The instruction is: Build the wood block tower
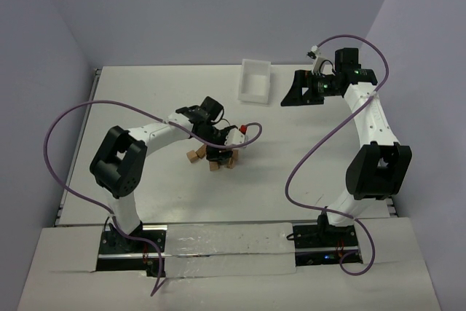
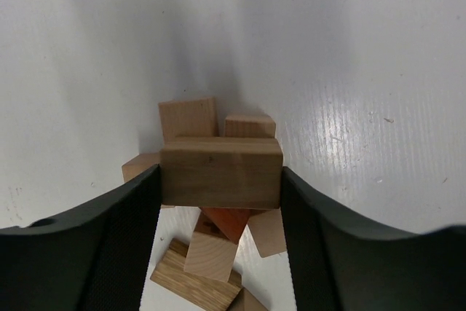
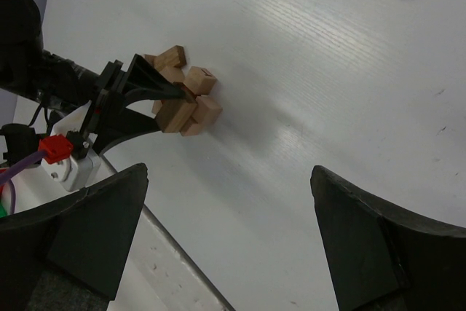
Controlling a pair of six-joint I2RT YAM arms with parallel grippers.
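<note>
White table [image 2: 364, 71]; left fingers [image 2: 109, 238] pinch a block [image 2: 220, 172], half-hiding the pile [image 2: 211, 260].

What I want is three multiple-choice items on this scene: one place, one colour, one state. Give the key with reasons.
1. Where does the white tray sit? A) far side of the table B) near edge C) left edge
2. What colour is the wood piece showing below the wood block in the left tool? A) green B) black C) reddish-brown
3. How is the right tool? A) shut on a block B) open, empty C) shut on the tray
Key: 1 A, the top view shows it there; 2 C, plain in the left wrist view; 3 B, its own view shows a wide, empty gap.
</note>
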